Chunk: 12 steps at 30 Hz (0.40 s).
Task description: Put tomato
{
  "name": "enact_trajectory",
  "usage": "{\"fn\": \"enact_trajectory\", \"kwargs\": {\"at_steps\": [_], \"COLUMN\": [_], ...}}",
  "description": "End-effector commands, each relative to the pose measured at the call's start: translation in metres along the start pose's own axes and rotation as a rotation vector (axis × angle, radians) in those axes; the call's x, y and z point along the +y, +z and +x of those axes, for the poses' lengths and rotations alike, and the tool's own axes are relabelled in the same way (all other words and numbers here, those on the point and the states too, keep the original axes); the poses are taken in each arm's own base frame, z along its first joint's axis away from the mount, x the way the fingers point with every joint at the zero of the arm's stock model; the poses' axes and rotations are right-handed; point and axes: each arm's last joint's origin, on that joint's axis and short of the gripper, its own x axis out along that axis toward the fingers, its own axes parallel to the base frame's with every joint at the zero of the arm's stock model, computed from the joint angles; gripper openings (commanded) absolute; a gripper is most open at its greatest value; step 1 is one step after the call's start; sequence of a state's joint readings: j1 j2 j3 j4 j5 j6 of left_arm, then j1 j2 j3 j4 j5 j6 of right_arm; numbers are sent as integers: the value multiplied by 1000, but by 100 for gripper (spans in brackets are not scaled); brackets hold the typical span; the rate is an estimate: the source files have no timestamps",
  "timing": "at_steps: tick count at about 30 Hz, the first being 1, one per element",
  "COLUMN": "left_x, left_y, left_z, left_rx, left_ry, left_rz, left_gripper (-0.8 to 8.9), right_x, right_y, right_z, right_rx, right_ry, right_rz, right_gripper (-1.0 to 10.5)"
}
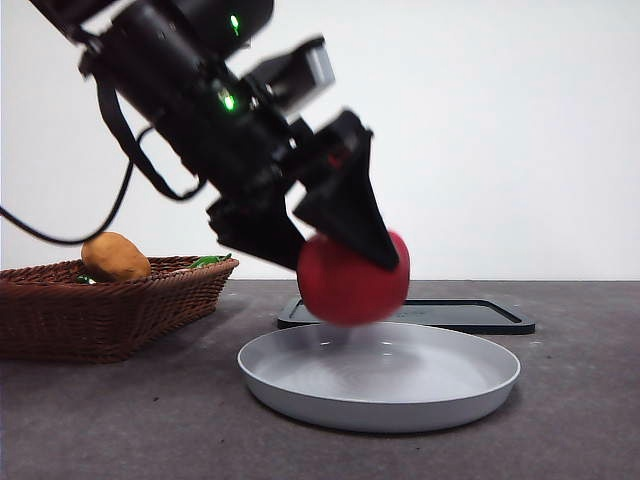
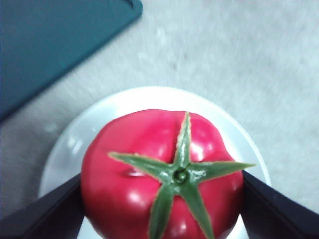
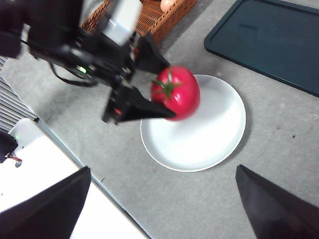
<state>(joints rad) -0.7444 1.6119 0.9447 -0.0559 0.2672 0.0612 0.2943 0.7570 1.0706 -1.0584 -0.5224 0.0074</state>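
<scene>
Currently clamped on the tomato from both sides, left end effector angled down from the upper left, carrying it just above the middle of the white plate, not yet resting on it. Held stem-up, green calyx toward the wrist camera, likely so release sets it upright on the plate. Right end effector spread apart, holding nothing, waiting high above the table. Wicker basket with a brownish potato-like item off to one side; dark tray just behind the plate. No brands, labels or writing legible anywhere.
</scene>
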Motion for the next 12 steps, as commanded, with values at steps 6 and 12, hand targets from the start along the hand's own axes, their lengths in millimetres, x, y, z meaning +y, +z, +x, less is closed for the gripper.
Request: {"fn": "enact_trajectory", "kwargs": {"at_steps": [6, 12], "left_x": [0, 0], "left_y": [-8, -12], "left_z": [27, 33], "left_rx": [28, 49], "left_ry": [-17, -22], "left_rz": [7, 12], "left_gripper": [302, 312], "right_x": [2, 2], "right_y": [4, 4], "right_z": [-2, -2], "right_rx": [-14, -14], "right_ry": [5, 5], "right_rz": [-3, -3], "right_gripper": [464, 464]}}
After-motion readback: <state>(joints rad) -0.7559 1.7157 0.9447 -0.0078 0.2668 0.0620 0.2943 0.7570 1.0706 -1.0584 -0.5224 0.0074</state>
